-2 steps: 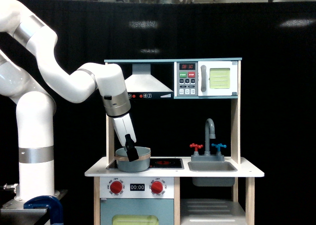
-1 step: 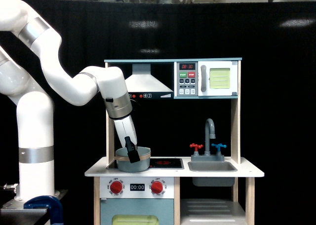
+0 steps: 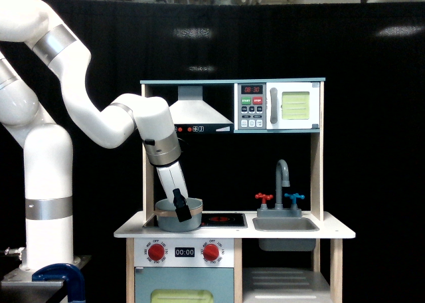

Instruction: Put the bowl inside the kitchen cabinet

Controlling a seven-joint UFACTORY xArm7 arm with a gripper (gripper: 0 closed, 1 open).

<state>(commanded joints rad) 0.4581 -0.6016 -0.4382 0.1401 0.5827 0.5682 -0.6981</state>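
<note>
One white jointed robot arm [image 3: 99,117] reached down from the exterior view's left toward the white-and-wood toy kitchen, its black gripper [image 3: 181,212] lowered at the rim of the round grey-blue bowl with a tan band below its rim [image 3: 179,215]. A dark finger [image 3: 180,206] lay across the bowl's near wall, but whether the jaws were clamped on the rim or merely set about it could not be told from this distance. That bowl sat on the black stove top [image 3: 222,219], on the burner nearer the exterior view's left, just beside the red-ringed burner on the other side. Lower down, toward the exterior view's right, the doorless kitchen cabinet with pale shelf boards [image 3: 285,283] stood under the grey rectangular sink basin [image 3: 285,224], well apart from the bowl. A grey tap [image 3: 283,177] with a red and a blue handle rose behind the sink, and a microwave with a yellow-green window [image 3: 295,105] sat above it.
</note>
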